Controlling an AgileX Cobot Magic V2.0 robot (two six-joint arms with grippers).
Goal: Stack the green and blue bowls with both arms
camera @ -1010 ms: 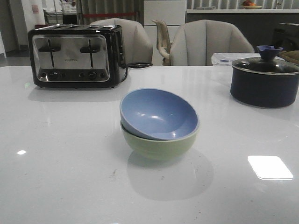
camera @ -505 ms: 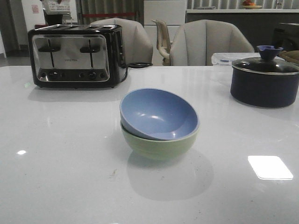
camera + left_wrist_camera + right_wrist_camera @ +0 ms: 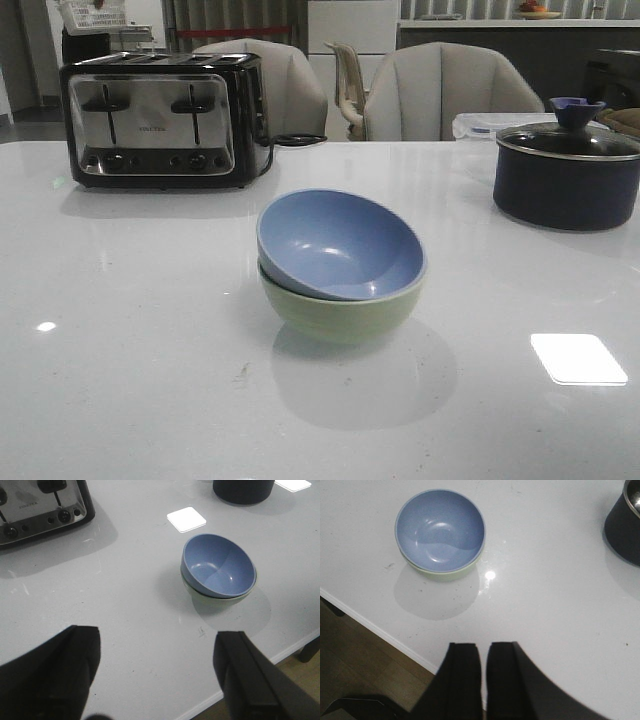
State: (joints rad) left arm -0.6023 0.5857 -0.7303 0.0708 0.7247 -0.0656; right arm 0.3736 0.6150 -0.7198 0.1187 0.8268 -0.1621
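Observation:
The dusty blue bowl (image 3: pixel 338 243) sits tilted inside the pale green bowl (image 3: pixel 340 311) in the middle of the white table. The stack also shows in the left wrist view, blue bowl (image 3: pixel 218 565) over green bowl (image 3: pixel 212 600), and in the right wrist view, blue bowl (image 3: pixel 440 529) over green bowl (image 3: pixel 445 573). My left gripper (image 3: pixel 157 645) is open and empty, high above the table's near edge, well apart from the bowls. My right gripper (image 3: pixel 484 652) is shut and empty above the table's near edge. Neither arm shows in the front view.
A black-and-chrome toaster (image 3: pixel 160 120) stands at the back left. A dark navy lidded pot (image 3: pixel 565 170) stands at the back right. Chairs (image 3: pixel 440 92) stand behind the table. The table's near edge (image 3: pixel 375 626) drops to a wooden floor.
The bowls and the table have not moved. Only a person carrying a basket in the far background has shifted left.

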